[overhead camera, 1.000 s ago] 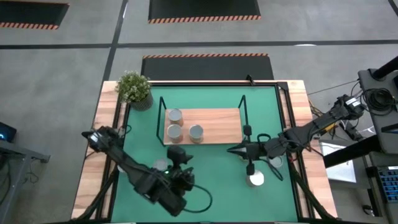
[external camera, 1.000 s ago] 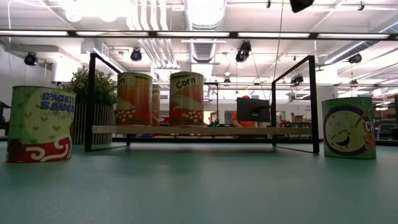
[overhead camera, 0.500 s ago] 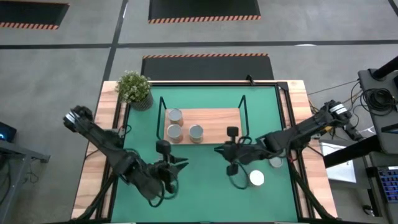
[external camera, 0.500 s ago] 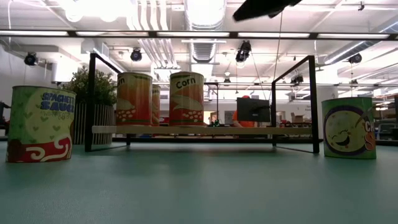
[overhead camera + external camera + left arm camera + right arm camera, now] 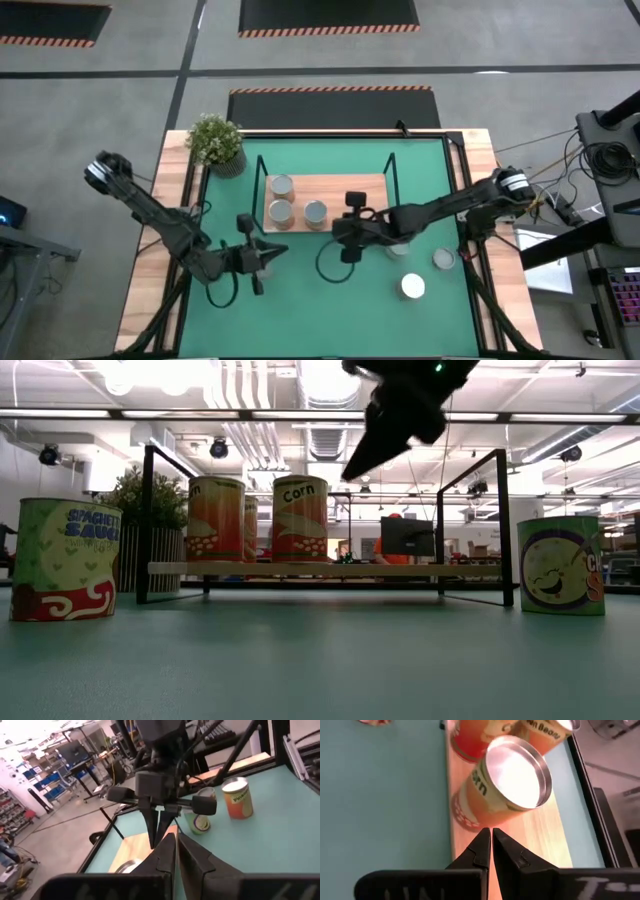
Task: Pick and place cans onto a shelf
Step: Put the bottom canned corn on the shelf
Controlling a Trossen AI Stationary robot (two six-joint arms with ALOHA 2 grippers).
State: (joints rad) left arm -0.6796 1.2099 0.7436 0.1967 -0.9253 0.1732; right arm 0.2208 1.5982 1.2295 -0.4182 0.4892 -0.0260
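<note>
We see three cans [image 5: 283,186] standing on the shelf [image 5: 350,204]. Four more cans [image 5: 412,286] sit on the green counter [image 5: 330,300]. Our right hand [image 5: 337,229] hangs by the shelf, pinched tight and empty. Our left hand [image 5: 280,251] is also pinched tight, holding nothing.

A robotics lab or industrial workshop: bare grey concrete floor [image 5: 100,90] with hazard-striped mats [image 5: 328,15], exposed ceiling ducts [image 5: 330,430] and strip lights [image 5: 300,415], a monitor [image 5: 407,536], rolling equipment carts [image 5: 80,765], and cables [image 5: 600,155] beside the desk [image 5: 165,210].
</note>
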